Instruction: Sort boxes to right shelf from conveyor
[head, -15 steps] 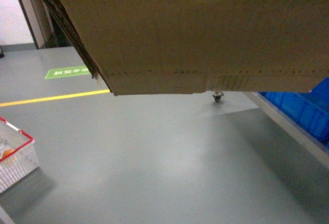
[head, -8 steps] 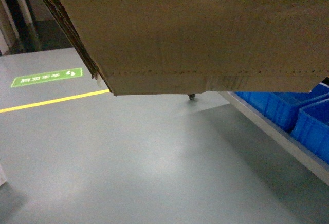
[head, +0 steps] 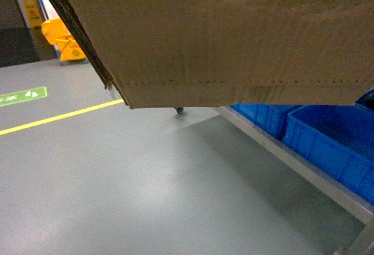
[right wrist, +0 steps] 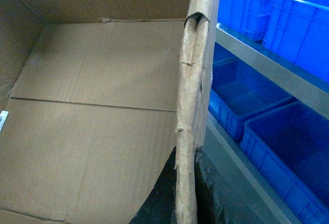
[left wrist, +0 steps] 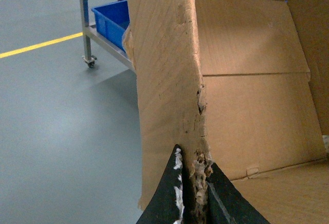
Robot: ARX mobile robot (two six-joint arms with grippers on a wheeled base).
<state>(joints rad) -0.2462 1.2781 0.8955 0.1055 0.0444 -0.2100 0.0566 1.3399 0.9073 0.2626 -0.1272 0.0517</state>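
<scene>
while the box [head: 234,38] hangs high and fills the top of the head view, the step in hand looks like carrying it over to the shelf [head: 292,155] at lower right; i judge it best to keep both grips level and swing in slowly so the box's lower edge clears the steel rail. blue crates [head: 327,144] sit on that tier, the nearer one looking empty from here.
from the left wrist, the left gripper [left wrist: 195,193] is clamped on the box's ragged left wall, one dark finger on each face. the box looks empty inside.
from the right wrist, the right gripper [right wrist: 187,193] pinches the right wall likewise. beside it the crates on two tiers look empty.
</scene>
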